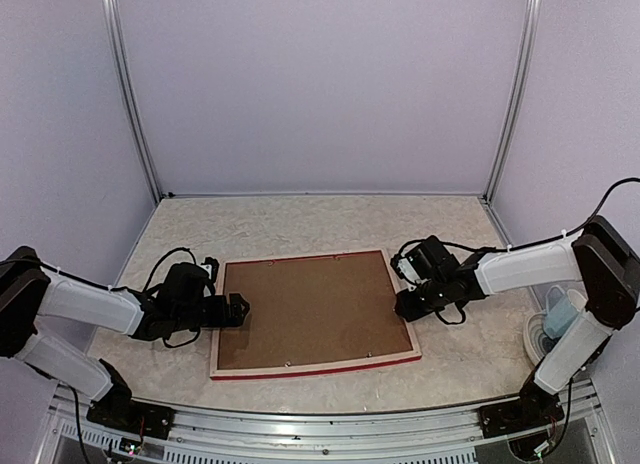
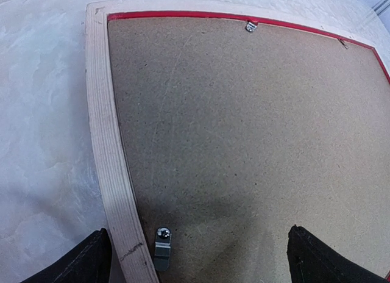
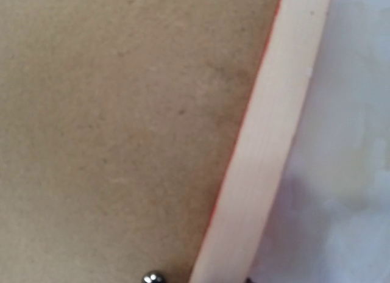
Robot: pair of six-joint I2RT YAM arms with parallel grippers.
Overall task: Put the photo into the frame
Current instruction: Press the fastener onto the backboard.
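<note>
Frame (image 1: 316, 365) first, in the top view: it lies flat and face down in the middle of the table (image 1: 300, 224), pale wood upward, with a thin red line along its lower edge. A brown backing board (image 1: 310, 309) fills its opening. The left arm (image 1: 90, 309) reaches to the left side of the frame and the right arm (image 1: 520, 269) to the right side. The photo is not visible in any view.

Left wrist view: the wooden rim runs down the left of the picture, and the board takes the rest. The left jaws stand wide apart and hold nothing. One dark finger (image 2: 82, 263) is at lower left, over the table outside the rim, and the other is at lower right over the board. A small metal tab (image 2: 162, 247) lies on the board just beside the rim, and another tab (image 2: 250, 27) sits at the upper edge.

Right wrist view: only board, a slanted strip of rim and some table on the right appear, with a small metal head (image 3: 153, 276) at the bottom. The right jaws do not show here and are too small from above, so I cannot tell their state.

I judge the task is late, if the photo is already under the board. What seems left is turning the tabs to lock it.
</note>
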